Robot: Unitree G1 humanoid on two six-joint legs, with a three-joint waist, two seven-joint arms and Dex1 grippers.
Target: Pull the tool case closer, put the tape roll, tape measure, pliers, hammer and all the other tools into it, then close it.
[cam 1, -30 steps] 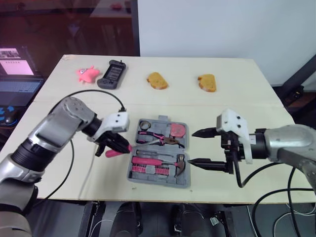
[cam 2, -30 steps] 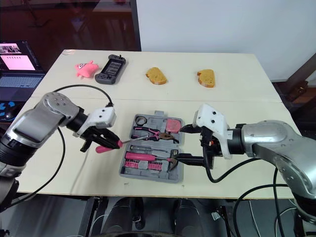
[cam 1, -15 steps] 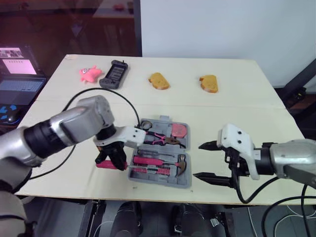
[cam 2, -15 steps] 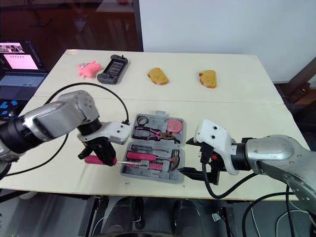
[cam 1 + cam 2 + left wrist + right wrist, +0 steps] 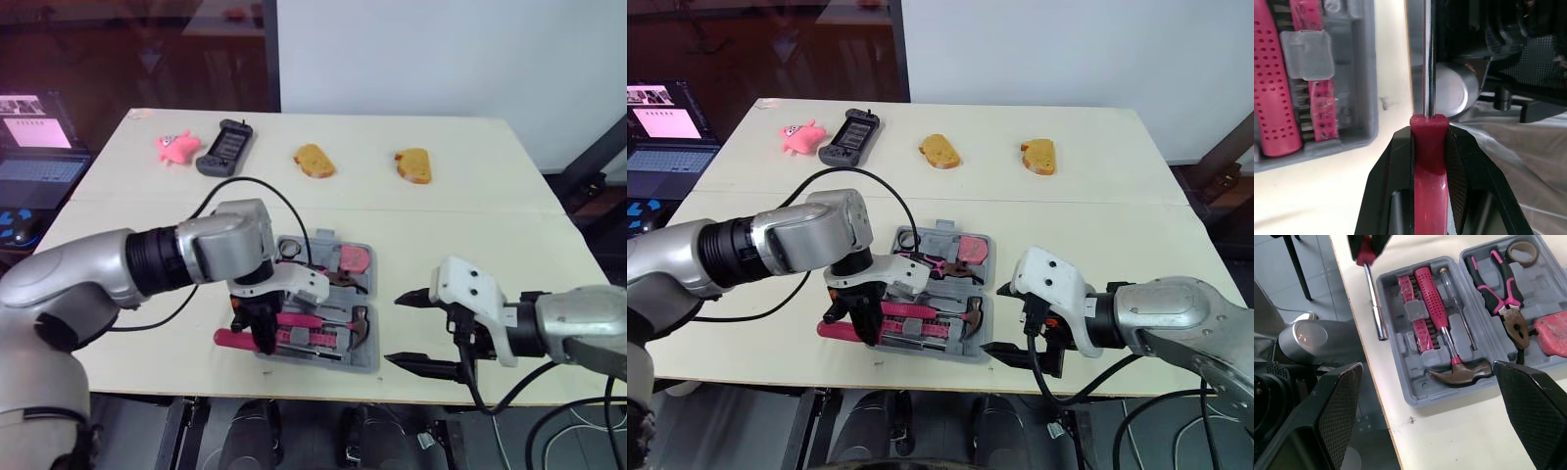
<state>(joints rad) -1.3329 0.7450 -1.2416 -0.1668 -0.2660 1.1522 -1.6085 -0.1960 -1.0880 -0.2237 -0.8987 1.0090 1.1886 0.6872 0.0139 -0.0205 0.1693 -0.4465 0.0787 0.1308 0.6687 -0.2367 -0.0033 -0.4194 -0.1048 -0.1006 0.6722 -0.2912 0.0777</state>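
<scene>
Two grippers over the table [image 5: 460, 220]. The left gripper [image 5: 260, 331] pinches a pink screwdriver [image 5: 1427, 196] by the handle, just beside the near-left edge of the case [image 5: 1415, 399], with the shaft pointing right above the near side of the case. The case lies open near that edge, between the grippers. The hammer [image 5: 1437, 328] sits in the near half; pliers [image 5: 1503, 289], tape roll [image 5: 1523, 251] and tape measure [image 5: 1552, 333] in the far half. The right gripper [image 5: 392, 329] is spread wide, holding nothing, right of the case and not touching it.
</scene>
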